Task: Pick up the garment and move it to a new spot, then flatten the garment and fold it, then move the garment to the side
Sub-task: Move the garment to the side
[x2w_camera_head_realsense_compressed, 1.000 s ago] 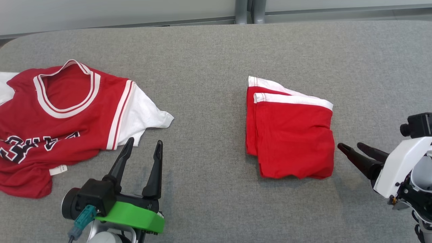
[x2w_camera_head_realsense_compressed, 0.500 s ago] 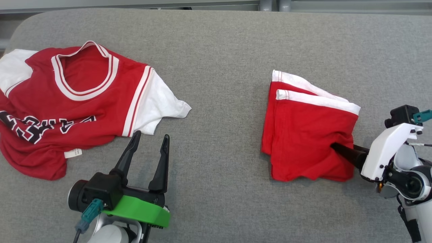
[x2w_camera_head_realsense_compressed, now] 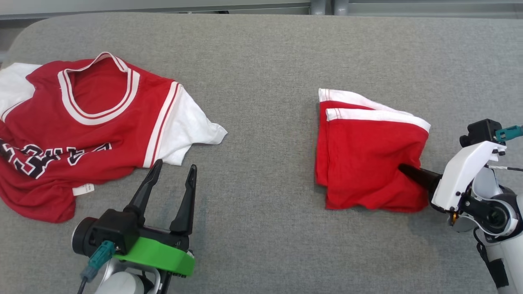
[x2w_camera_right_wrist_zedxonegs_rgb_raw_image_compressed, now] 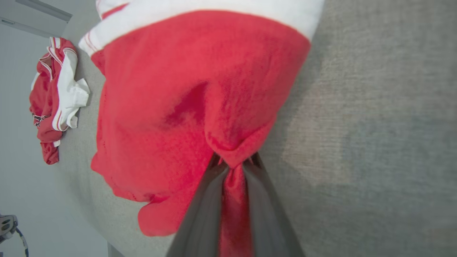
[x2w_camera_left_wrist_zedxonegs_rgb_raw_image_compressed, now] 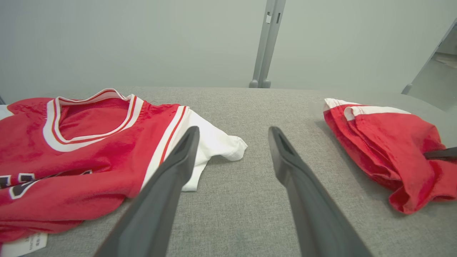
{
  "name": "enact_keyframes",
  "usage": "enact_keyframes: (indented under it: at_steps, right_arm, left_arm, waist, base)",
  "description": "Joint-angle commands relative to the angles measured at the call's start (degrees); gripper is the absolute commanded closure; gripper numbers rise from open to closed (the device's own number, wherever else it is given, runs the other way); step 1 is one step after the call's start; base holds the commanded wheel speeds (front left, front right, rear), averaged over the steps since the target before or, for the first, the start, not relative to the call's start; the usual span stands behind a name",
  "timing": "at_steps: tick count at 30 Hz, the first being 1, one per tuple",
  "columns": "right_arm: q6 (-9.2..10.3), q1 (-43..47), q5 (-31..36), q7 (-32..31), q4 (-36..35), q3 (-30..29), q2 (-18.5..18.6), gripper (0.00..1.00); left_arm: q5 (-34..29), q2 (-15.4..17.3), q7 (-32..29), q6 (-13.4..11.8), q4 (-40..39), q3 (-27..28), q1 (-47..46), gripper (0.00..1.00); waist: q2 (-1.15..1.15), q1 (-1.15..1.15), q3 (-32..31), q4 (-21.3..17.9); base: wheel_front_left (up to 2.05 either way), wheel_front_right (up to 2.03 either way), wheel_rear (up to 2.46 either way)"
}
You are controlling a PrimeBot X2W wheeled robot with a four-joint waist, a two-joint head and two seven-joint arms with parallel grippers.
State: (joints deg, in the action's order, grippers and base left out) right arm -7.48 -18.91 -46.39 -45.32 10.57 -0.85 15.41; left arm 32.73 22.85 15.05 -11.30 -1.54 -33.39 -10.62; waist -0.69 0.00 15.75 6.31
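On the grey table (x2w_camera_head_realsense_compressed: 261, 61), in the head view, the garment (x2w_camera_head_realsense_compressed: 363, 163) lies folded at the right. It is red, with two white bands along its far edge. The right gripper (x2w_camera_head_realsense_compressed: 408, 170) comes in from the right with its dark fingers pushed into the garment's near right corner, where the cloth puckers around them. This view does not show how far apart they stand. The left gripper (x2w_camera_head_realsense_compressed: 175, 166) is at the lower left, jaws fully open and holding nothing, with its tips just beside the white sleeve of a jersey (x2w_camera_head_realsense_compressed: 94, 134). The jersey, red with white trim and dark letters, lies rumpled at the left, well apart from the garment.

In the left wrist view, the left gripper (x2w_camera_left_wrist_zedxonegs_rgb_raw_image_compressed: 234, 131) shows two fingers spread with the end of the jersey's white sleeve and table between them. The jersey (x2w_camera_left_wrist_zedxonegs_rgb_raw_image_compressed: 89, 142) lies to the left and the garment (x2w_camera_left_wrist_zedxonegs_rgb_raw_image_compressed: 385, 142) to the right. A dark finger (x2w_camera_left_wrist_zedxonegs_rgb_raw_image_compressed: 441, 153) of the right gripper enters the garment's bunched corner. A grey post (x2w_camera_left_wrist_zedxonegs_rgb_raw_image_compressed: 266, 43) stands behind the table.

In the right wrist view, the right gripper (x2w_camera_right_wrist_zedxonegs_rgb_raw_image_compressed: 234, 160) is pinched narrow on a fold of the garment (x2w_camera_right_wrist_zedxonegs_rgb_raw_image_compressed: 178, 89). Red cloth runs down between its fingers and gathers at their tips. The rest of the garment lies on the table (x2w_camera_right_wrist_zedxonegs_rgb_raw_image_compressed: 375, 107), white band uppermost. The jersey (x2w_camera_right_wrist_zedxonegs_rgb_raw_image_compressed: 53, 100) appears small at the far left.
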Motion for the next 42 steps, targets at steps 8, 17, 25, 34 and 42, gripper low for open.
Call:
enact_keyframes:
  at_steps: [8,17,25,34,42]
  right_arm:
    - [-0.02,4.7,1.9,3.0,1.0,-1.9,6.3,1.00]
    - [0.01,1.4,9.0,4.5,4.0,-1.1,13.0,1.00]
    - [0.01,-5.5,16.2,7.9,7.5,1.8,18.1,1.00]
    - [0.02,-13.0,21.7,12.9,14.8,0.8,22.5,1.00]
    - [0.01,-14.4,26.0,17.2,20.8,-2.6,24.9,1.00]
  left_arm:
    - [-1.5,2.3,0.2,4.4,1.6,4.8,1.6,0.00]
    - [-3.3,0.4,0.2,6.7,2.9,9.1,3.1,0.00]
    - [-5.3,-0.8,0.2,8.3,2.8,10.6,1.3,0.00]
    - [-6.4,-0.9,0.1,9.2,2.9,11.0,0.3,0.00]
    - [-6.6,-0.4,0.1,9.6,3.1,10.8,-0.6,0.00]
  waist:
    - [0.69,0.00,1.0,-5.9]
    - [0.69,0.00,2.1,-6.6]
    - [0.69,0.00,4.5,-8.7]
    - [0.69,0.00,7.2,-9.8]
    - [0.69,0.00,7.9,-9.3]
  base:
    - [0.00,0.00,0.00]
    - [0.00,0.00,0.00]
    - [0.00,0.00,0.00]
    - [0.00,0.00,0.00]
    - [0.00,0.00,0.00]
